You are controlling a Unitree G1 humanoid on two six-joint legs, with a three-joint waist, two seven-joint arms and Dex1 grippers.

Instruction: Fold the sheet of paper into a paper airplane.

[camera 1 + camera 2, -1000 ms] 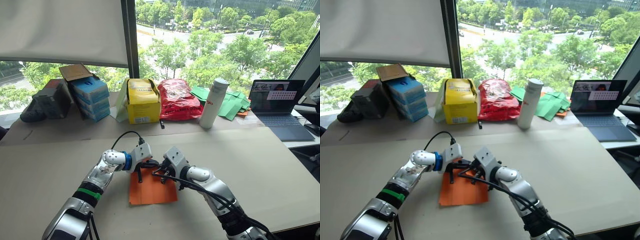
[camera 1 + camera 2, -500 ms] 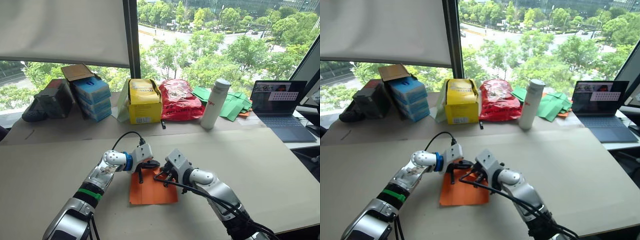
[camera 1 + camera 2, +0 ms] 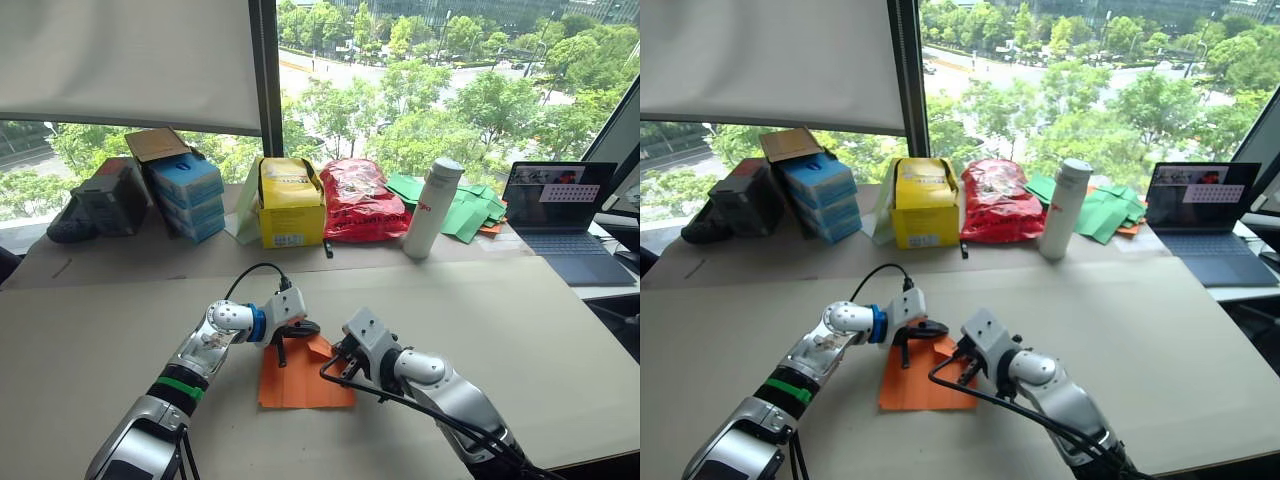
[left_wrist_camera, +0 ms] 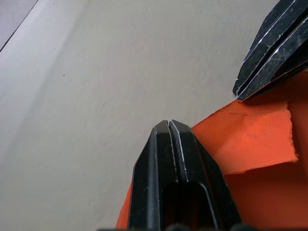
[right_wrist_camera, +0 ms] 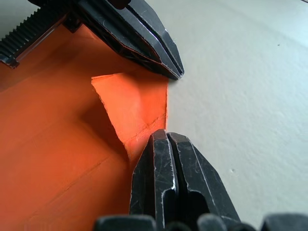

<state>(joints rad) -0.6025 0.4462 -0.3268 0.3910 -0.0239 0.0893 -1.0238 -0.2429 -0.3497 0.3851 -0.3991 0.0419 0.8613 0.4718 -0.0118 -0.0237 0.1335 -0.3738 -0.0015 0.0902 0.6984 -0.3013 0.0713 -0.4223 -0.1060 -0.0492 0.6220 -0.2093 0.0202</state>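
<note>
The sheet of paper has one corner folded; both the left gripper and the right gripper, fingers pressed together, flatten it, most folds remaining.

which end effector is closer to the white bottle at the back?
Right. The right end effector sits at the orange sheet of paper's right edge, on the same side as the white bottle; the left end effector rests on the sheet's far left part, farther from it.

Sheet of paper: bright orange, plain, one corner flap a lighter orange. Tabletop: pale beige. Left claw, right claw: black fingers. Box: yellow. Bag: red. Bottle: white. Paper sheets: green. Stacked boxes: blue.
</note>
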